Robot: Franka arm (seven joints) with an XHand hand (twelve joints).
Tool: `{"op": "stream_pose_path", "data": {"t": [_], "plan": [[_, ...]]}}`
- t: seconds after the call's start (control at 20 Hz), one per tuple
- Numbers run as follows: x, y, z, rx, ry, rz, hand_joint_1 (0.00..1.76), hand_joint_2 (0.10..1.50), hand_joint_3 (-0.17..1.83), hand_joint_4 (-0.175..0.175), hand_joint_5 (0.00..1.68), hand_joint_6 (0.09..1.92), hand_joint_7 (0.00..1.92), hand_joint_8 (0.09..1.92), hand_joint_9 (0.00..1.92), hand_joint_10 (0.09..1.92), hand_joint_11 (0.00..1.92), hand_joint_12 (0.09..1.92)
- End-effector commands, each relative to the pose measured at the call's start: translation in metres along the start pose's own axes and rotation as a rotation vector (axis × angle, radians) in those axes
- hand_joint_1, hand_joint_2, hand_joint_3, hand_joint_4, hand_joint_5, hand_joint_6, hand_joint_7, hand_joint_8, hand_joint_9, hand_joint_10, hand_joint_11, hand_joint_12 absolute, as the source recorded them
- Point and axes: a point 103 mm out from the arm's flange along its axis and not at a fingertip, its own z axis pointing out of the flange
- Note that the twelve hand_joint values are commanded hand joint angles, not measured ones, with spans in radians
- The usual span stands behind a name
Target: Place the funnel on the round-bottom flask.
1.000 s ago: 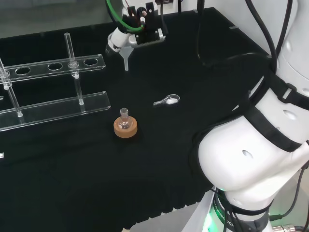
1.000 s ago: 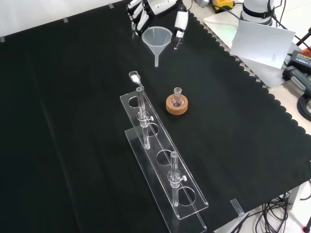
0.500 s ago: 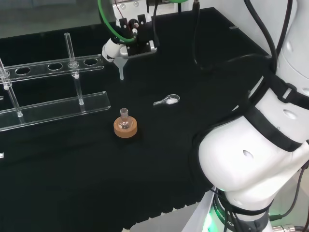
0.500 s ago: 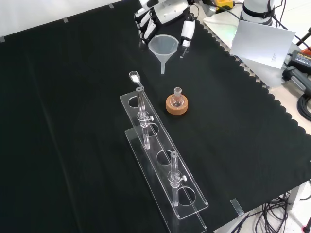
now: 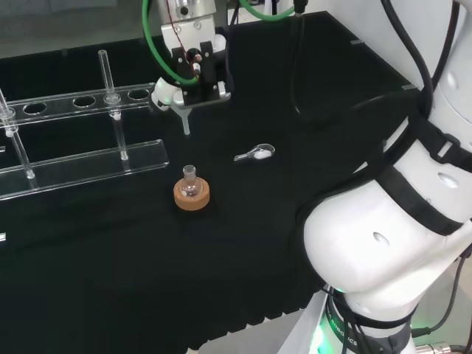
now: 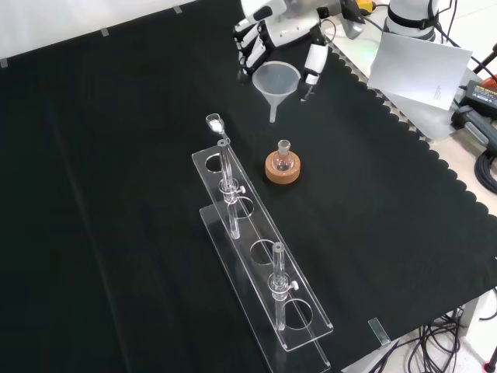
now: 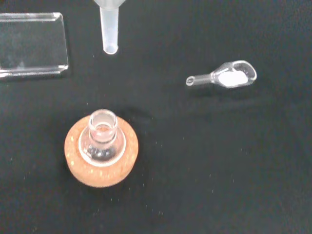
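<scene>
Between the hand's (image 6: 283,31) fingers, funnel (image 6: 276,81)

In the wrist view the funnel (image 7: 109,24) is cut off at the edge, leaving just its stem, and the clear rack base (image 7: 31,45) runs out of frame. In the head view the test-tube rack (image 5: 74,99) is cut at the left edge, and wrist hardware hides most of the robot hand (image 5: 166,94).

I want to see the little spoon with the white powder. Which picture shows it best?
The wrist view: the clear scoop looks big there, and the white powder in its bowl is plain. The head view shows it small on the cloth, right of the flask. In the front view it sits behind the rack's far end, partly hidden by a tube.
</scene>
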Motion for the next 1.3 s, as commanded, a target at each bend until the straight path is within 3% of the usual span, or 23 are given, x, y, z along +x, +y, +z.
{"op": "stream_pose_path", "data": {"t": [0.05, 0.6, 1.3], "plan": [[0.010, -0.012, 0.020, 0.014, 0.017, 0.018, 0.65, 0.82, 0.06, 0.027, 0.71, 0.11, 0.99, 0.45, 0.42, 0.54, 0.00, 1.28], [0.019, 0.005, 0.044, 0.020, 0.008, 0.044, 0.65, 0.82, 0.06, 0.026, 0.70, 0.12, 1.00, 0.45, 0.43, 0.54, 0.00, 1.31], [0.014, 0.000, 0.057, 0.042, 0.018, 0.062, 0.65, 0.83, 0.07, 0.025, 0.71, 0.12, 1.00, 0.45, 0.44, 0.54, 0.00, 1.32]]}}
